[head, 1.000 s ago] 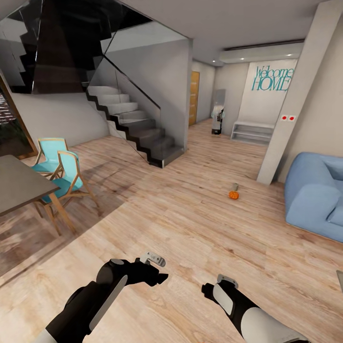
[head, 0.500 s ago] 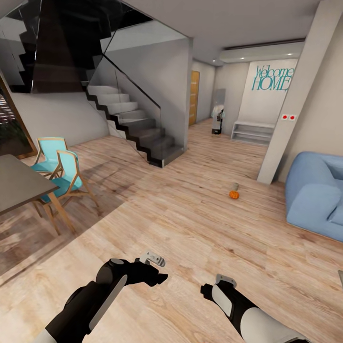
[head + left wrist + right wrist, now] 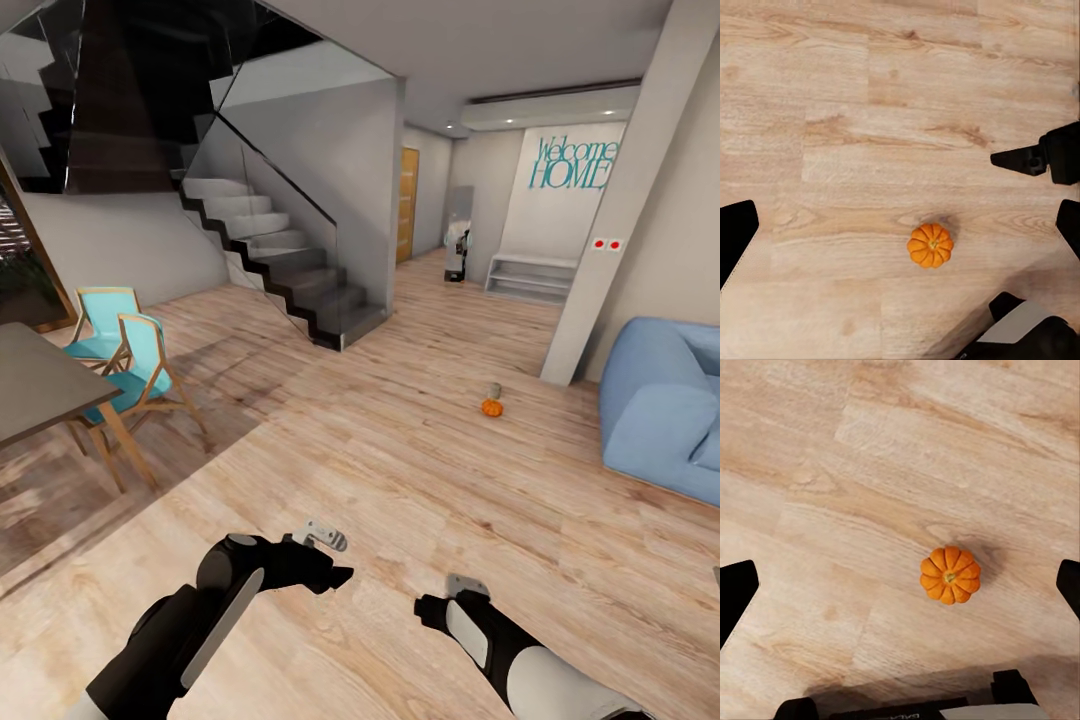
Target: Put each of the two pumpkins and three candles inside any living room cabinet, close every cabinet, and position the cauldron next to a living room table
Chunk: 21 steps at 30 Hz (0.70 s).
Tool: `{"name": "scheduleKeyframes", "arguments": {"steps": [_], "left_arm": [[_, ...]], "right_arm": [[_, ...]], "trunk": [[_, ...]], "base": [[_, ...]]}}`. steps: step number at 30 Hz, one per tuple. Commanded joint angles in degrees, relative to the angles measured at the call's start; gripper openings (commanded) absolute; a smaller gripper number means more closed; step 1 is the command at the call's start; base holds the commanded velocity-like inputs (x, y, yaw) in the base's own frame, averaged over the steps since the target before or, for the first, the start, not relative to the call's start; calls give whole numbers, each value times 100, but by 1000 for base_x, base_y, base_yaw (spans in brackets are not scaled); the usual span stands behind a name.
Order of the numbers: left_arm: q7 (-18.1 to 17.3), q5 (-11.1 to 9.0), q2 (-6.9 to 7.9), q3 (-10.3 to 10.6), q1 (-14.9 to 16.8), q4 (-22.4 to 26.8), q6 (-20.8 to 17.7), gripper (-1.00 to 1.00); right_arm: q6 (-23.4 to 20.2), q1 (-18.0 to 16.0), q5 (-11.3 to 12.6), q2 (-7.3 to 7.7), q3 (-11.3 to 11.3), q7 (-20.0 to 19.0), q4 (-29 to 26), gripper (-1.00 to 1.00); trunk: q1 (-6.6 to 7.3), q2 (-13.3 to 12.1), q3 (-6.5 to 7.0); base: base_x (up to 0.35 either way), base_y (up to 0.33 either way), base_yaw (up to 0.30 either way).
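A small orange pumpkin [image 3: 490,408] lies on the wood floor well ahead, near the pillar, and a stubby grey candle [image 3: 493,390] stands just behind it. A second pumpkin [image 3: 931,244] [image 3: 950,574] sits on the floor straight below both wrist cameras, untouched. In the head view my left gripper [image 3: 325,558] and right gripper [image 3: 447,598] hover low over the floor close to me. Both are open and hold nothing: in each wrist view the fingertips [image 3: 735,234] [image 3: 735,594] stand far apart at the frame edges. The cabinet and the cauldron are out of view.
At the left stand a dark dining table [image 3: 35,385] and two teal chairs [image 3: 135,365]. A staircase [image 3: 285,270] rises behind them. A blue sofa [image 3: 660,400] sits at the right beside a pillar [image 3: 620,200]. A white shelf bench [image 3: 530,276] stands in the far hallway.
The whole view has shifted slightly, so the camera moved. Both arms sit a little higher and further left in the picture. The far pumpkin and candle have not moved.
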State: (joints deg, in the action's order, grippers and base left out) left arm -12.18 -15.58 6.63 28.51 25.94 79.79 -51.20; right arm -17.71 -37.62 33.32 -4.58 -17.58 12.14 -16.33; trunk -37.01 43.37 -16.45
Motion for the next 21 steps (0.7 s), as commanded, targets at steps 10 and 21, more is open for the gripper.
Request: {"name": "scheduleKeyframes", "arguments": {"steps": [10,21], "left_arm": [[-62,-6,54,-820,-9,1094,-880,100],[-65,-7,55,-1121,-10,1177,-880,100]], "right_arm": [[-6,1,52,13,-53,-43,-3,100],[-93,-1,52,35,-34,-1,127,100]], "trunk": [[-222,409,-188],[-463,850,-386]], "base": [[0,0,0],[0,0,0]]}}
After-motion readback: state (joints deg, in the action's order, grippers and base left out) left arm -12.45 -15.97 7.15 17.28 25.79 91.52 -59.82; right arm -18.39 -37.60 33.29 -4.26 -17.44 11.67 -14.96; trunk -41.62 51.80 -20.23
